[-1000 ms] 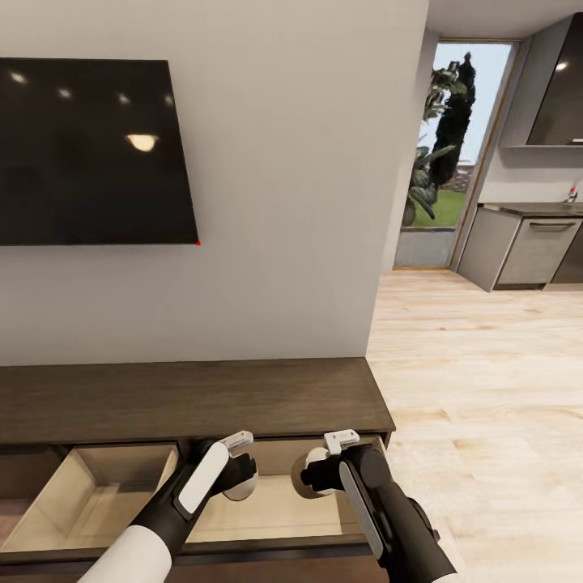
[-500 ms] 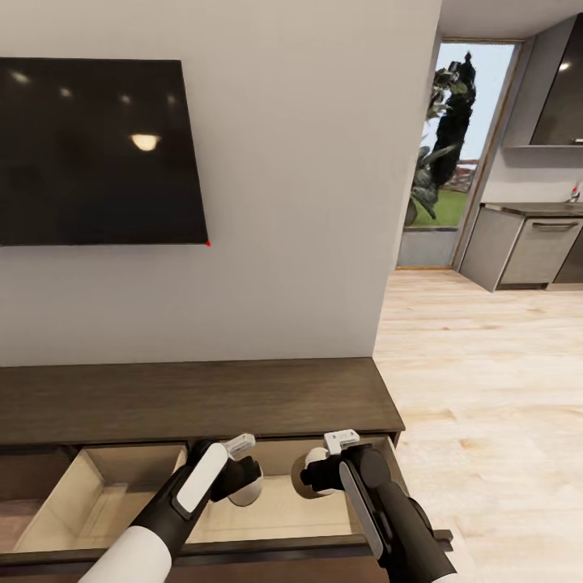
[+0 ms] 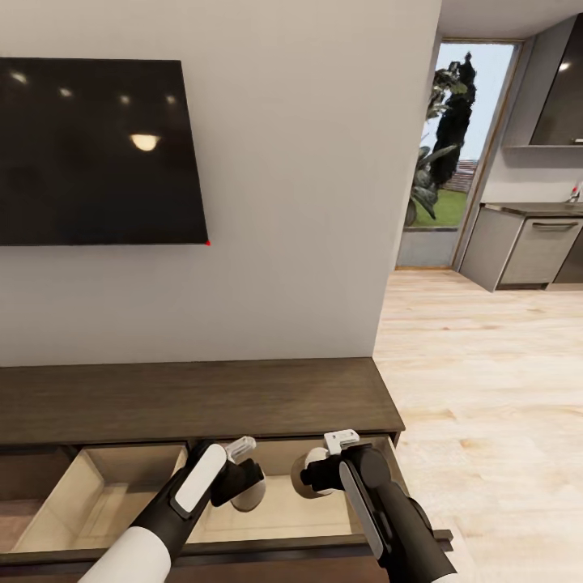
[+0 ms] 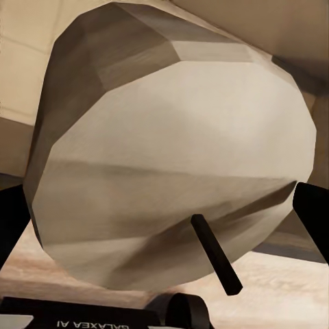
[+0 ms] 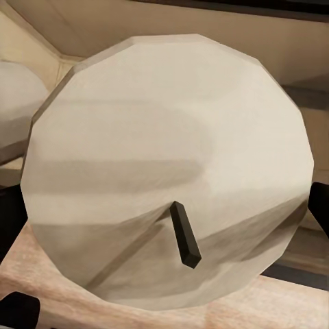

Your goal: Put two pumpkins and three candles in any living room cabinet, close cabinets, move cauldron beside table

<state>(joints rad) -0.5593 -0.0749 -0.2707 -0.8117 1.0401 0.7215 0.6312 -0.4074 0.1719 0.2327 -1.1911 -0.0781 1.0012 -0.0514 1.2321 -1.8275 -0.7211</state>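
Two at once: holding the left candle (image 4: 171, 157) tight between the jaws of the left gripper (image 3: 241, 479) and the right candle (image 5: 171, 171) tight between the jaws of the right gripper (image 3: 312, 476), both just over the pale inside of the open drawer (image 3: 283, 510) of the dark cabinet (image 3: 202, 397), with the drawer floor right below the jaws. Putting candles away, by the look of it, and close to letting go. Next, most likely: go down a little, open both pairs of jaws so the candles rest on the drawer floor, lift back out, then push the drawer shut.
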